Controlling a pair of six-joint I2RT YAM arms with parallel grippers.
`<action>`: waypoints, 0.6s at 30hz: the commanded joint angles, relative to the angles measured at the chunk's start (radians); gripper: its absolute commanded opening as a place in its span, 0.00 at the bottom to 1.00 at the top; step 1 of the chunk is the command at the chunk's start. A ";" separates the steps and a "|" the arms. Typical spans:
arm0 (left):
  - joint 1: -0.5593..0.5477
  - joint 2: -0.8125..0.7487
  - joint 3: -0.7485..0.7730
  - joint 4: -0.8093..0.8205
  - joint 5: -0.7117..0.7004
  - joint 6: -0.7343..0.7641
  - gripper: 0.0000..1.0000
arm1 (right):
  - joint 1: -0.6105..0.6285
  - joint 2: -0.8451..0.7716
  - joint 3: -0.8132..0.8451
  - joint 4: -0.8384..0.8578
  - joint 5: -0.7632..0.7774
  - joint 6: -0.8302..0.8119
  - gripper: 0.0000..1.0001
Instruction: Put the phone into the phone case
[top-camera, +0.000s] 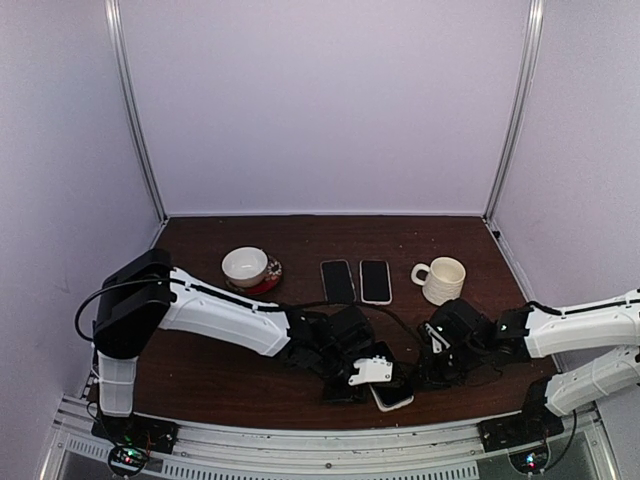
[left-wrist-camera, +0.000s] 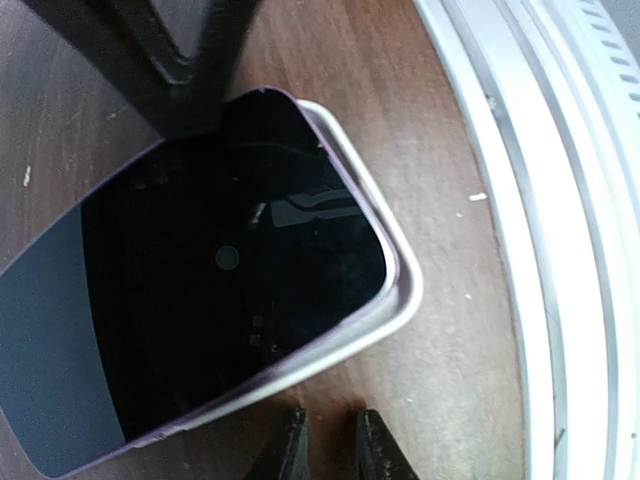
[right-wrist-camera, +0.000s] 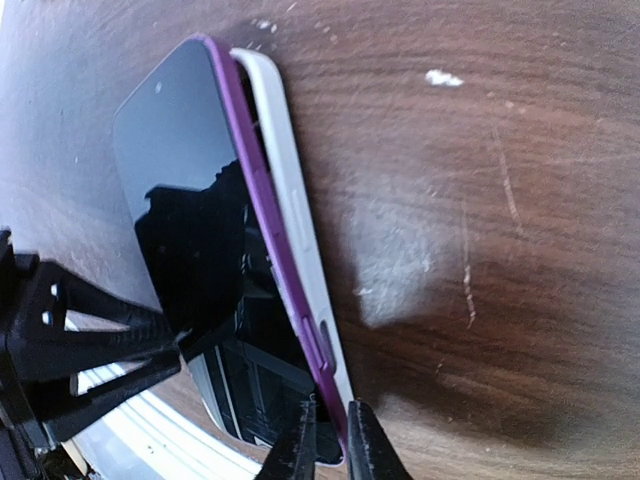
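Observation:
The phone (top-camera: 392, 397), black-screened with a purple rim (left-wrist-camera: 200, 300) (right-wrist-camera: 180, 170), lies near the table's front edge, between my two grippers. It rests on the white phone case (left-wrist-camera: 398, 300) (right-wrist-camera: 290, 190), and its purple long side still stands above the case wall. My left gripper (top-camera: 378, 383) (left-wrist-camera: 325, 448) hovers just off the case's edge. It is barely open, with bare table showing in the narrow gap. My right gripper (top-camera: 420, 375) (right-wrist-camera: 328, 448) pinches the phone's purple rim at a corner, against the case wall.
Two more dark phones (top-camera: 337, 281) (top-camera: 375, 281) lie side by side at mid-table. A white cup on a red saucer (top-camera: 247, 267) stands back left and a white mug (top-camera: 441, 279) back right. The metal front rail (left-wrist-camera: 560, 250) runs close beside the case.

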 joint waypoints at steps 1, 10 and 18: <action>0.003 0.049 0.045 -0.015 -0.021 0.050 0.21 | 0.019 -0.032 -0.011 -0.016 -0.014 0.020 0.14; 0.003 0.070 0.079 -0.042 0.008 0.073 0.19 | 0.063 -0.012 -0.023 0.025 -0.057 0.069 0.12; 0.003 0.069 0.079 -0.039 0.000 0.069 0.18 | 0.075 0.024 -0.004 -0.048 -0.029 0.067 0.11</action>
